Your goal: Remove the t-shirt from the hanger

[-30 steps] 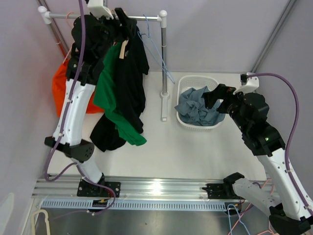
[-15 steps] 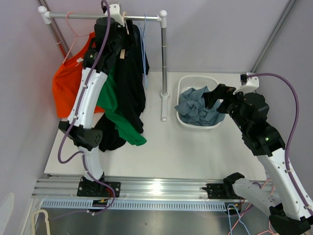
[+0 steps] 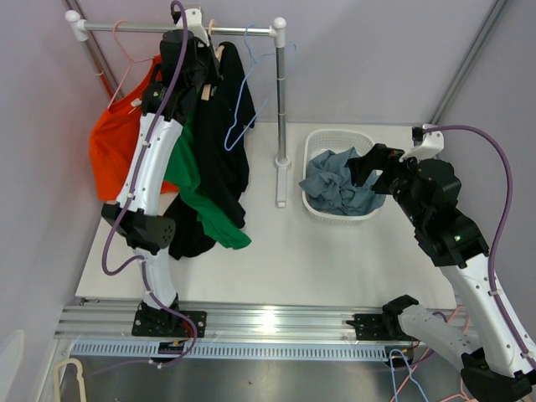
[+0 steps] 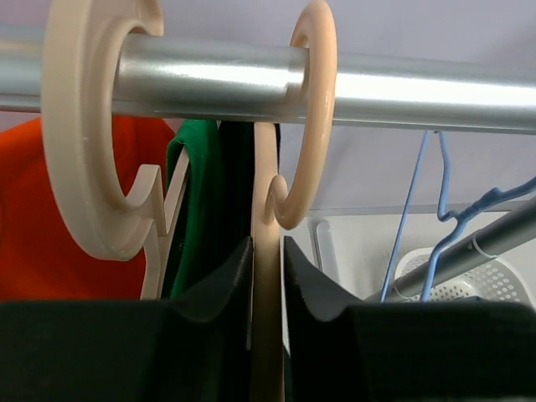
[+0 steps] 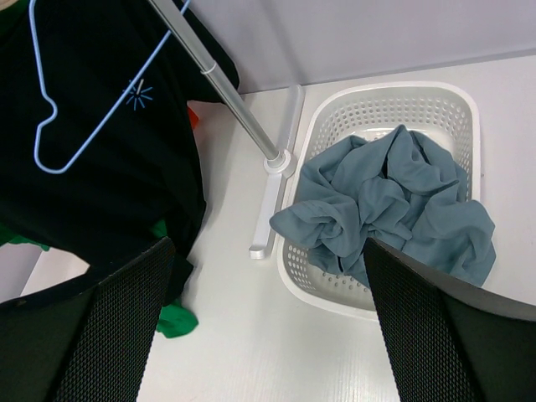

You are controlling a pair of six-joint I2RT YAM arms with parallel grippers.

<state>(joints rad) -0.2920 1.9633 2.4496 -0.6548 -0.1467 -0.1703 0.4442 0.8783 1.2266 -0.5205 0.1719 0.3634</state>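
**Left pincer.** My left pincer [image 4: 266,289] is clamped on the flat neck of a cream plastic hanger [image 4: 308,100]. One dark finger [image 4: 213,289] presses on each side of the neck, just below the hook. That hook sits fully over the silver metal rail [image 4: 419,90]. A second cream hanger hook [image 4: 79,126] hangs on the rail to the left, close by but clear of my fingers.

**Garment.** In the top view, the black t-shirt [image 3: 224,146] hangs full length under my left pincer [image 3: 205,50]. I judge it to be on the hanger I hold, though the wrist view does not show the shoulders. A green t-shirt [image 3: 194,180] lies against its left side, with an orange garment [image 3: 113,146] further left. A bare light-blue wire hanger [image 3: 243,96] dangles to the right.

**Right pincer.** My right pincer [image 5: 268,251] has its fingers spread wide with nothing between them. It hovers above the white perforated plastic basket [image 5: 456,105] on the right, which holds a crumpled blue-grey cloth [image 5: 394,201].

**Progress.**
- Done: the hanger neck is secured.
- Not yet done: the shirt is on the hanger and the hanger is on the rail, so the removal itself is all left to do.
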